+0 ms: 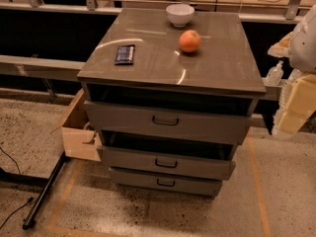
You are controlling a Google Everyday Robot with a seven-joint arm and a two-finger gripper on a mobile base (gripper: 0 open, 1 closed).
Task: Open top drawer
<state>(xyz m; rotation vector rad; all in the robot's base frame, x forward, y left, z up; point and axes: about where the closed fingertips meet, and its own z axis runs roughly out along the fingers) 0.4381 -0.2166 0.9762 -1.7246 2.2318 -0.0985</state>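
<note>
Wide grey metal top drawer (165, 120), uppermost of three in a grey metal cabinet (217, 68): at frame centre, front standing forward of the cabinet body, dark gap open above its front edge. Small dark bar handle (165, 121) centred on the front, untouched.

Shorter grey middle drawer (165, 163) directly at 6 o'clock of it, likewise standing forward with a dark gap above. Grey bottom drawer (165, 182) lowest, set further back.

On the glossy cabinet top: white ceramic bowl (180, 14) at 12 o'clock near the rear edge; round orange fruit (189, 41) just at 5 o'clock of the bowl, apart from it; flat dark blue packet (124, 54) at 9 o'clock, near the left edge.

Pale cream gripper (291, 113) at 3 o'clock of the top drawer, at the frame's right edge, well apart from the handle; fully open.

Small clear plastic bottle (275, 74) at 3 o'clock, beyond the cabinet's right corner. Open brown cardboard box (76, 132) at 9 o'clock against the cabinet's left side. Black pole (44, 191) lying on the speckled floor at 8 o'clock.
</note>
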